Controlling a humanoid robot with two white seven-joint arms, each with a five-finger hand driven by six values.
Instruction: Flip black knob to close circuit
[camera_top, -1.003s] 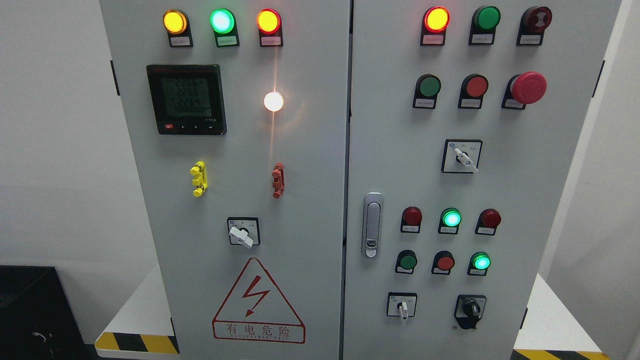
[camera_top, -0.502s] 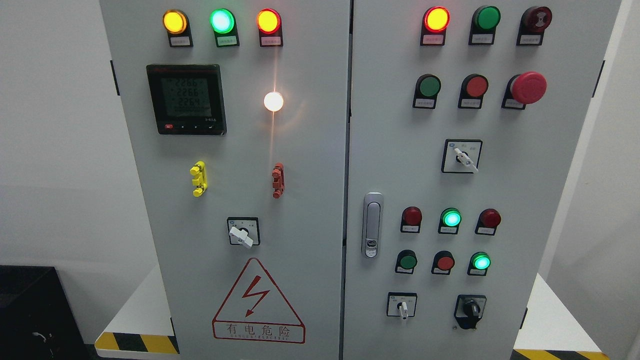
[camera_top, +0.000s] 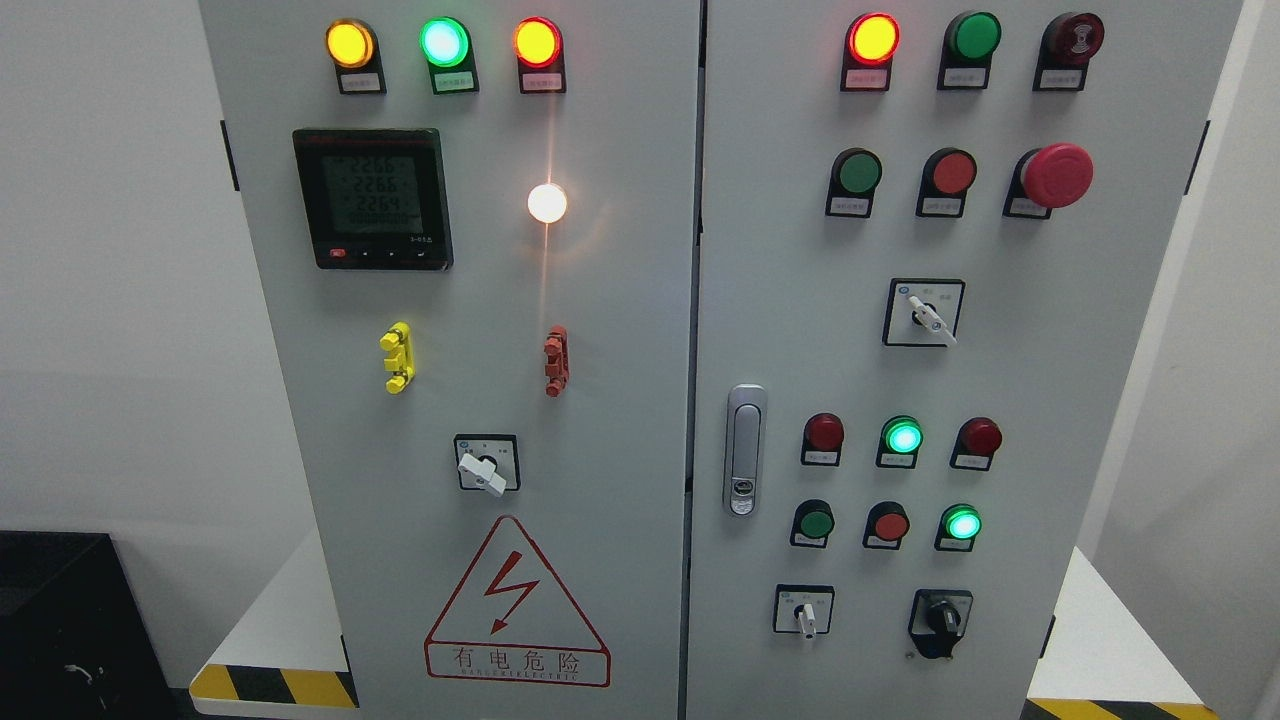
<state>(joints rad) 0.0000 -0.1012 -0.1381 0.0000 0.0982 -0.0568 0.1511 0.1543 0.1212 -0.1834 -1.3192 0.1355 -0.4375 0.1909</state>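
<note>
The black knob (camera_top: 941, 619) sits at the right door's (camera_top: 1100, 400) lower right corner, its grip about upright. Neither of my hands shows. The warning triangle (camera_top: 517, 603) reads 有电危险; smaller labels are too blurred to read.

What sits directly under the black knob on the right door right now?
Below the black knob only its black mount and bare grey door show, with a tiny dark speck at lower left. Anything behind the closed door is hidden. Neither hand is in view.

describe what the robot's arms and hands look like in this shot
Neither arm nor hand shows in the head view, so their look cannot be told. Only the grey cabinet with its lamps and switches shows, the black knob at its lower right.
</note>
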